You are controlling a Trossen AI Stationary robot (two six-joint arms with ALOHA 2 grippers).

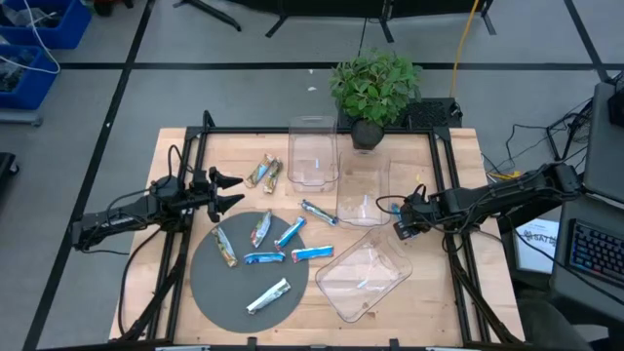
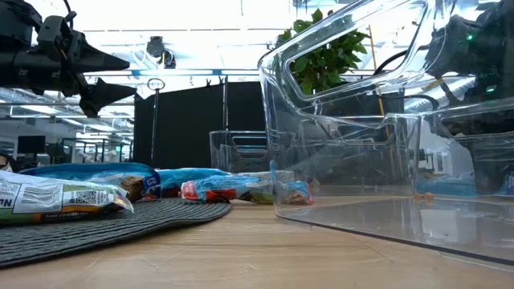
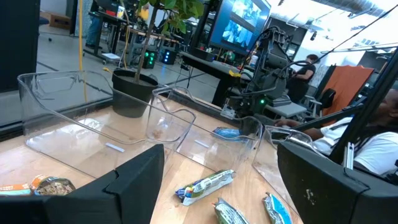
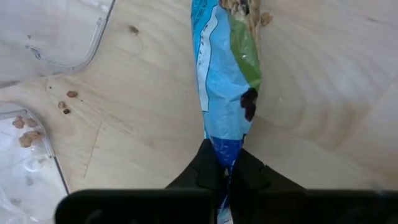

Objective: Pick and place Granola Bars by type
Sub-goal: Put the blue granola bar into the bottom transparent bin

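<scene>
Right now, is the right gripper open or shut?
Shut. In the right wrist view the right gripper pinches the end of a blue bar between its dark fingers, above the wooden table.

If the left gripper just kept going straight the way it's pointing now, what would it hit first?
Probably the tan bars, though it may pass above them. The left gripper, fingers open, points across the table toward the clear bins; its wrist view shows the middle bin straight ahead. Depth is unclear.

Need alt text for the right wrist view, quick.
The right gripper is shut on the end of a blue-wrapped granola bar, seen over the bare wooden table. Corners of two clear plastic bins and a few crumbs show beside it.
</scene>
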